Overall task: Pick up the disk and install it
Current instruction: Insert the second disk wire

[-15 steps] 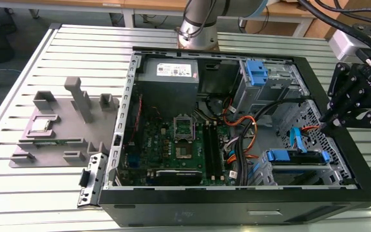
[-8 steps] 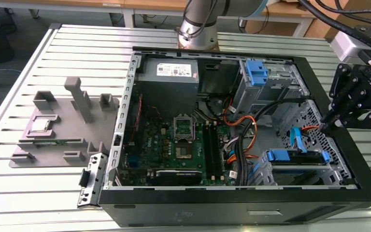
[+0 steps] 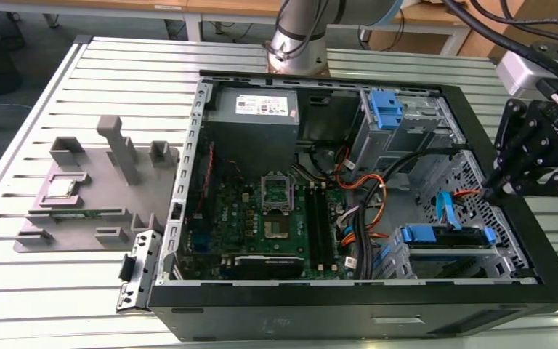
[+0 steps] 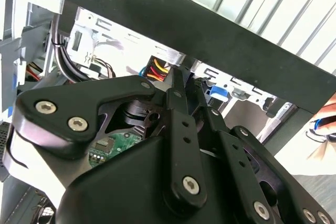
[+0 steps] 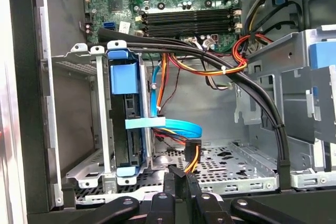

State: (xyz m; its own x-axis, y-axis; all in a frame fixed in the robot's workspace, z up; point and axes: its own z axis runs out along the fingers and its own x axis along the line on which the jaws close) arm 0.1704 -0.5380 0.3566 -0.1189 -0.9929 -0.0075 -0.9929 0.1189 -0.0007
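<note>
In the exterior view, an open computer case (image 3: 337,313) lay on its side on a slatted desk (image 3: 27,291). Taking the green motherboard (image 3: 259,218) as the centre of the clock, the gripper (image 3: 500,190) hung at about three o'clock, over the case edge on the exterior view's right. Its jaws looked slightly apart, with a cable connector at their tips. The disk (image 3: 449,235) sat at about four o'clock, inside a metal drive cage (image 3: 507,254), with its blue handle end facing up. It was apart from the gripper, which was just above it. The grey power-supply box (image 3: 255,109) was at twelve o'clock, and a lone blue bracket (image 3: 383,109) was at about one o'clock. Outside the case, at nine o'clock, a grey fixture (image 3: 95,182) stood on the desk.

In the second wrist view, the black gripper (image 4: 177,74) was seen from behind, with its jaws slightly apart at the tips. Beyond them were the black case wall (image 4: 210,30) and some coloured wires (image 4: 157,71).

In the first wrist view, the disk (image 5: 124,77) stood edge-on within the cage (image 5: 100,129), between its metal walls. A flat blue cable (image 5: 173,125) curved beside it. The gripper (image 5: 181,174) was near the cage, with its jaws slightly apart at the cable connector.
</note>
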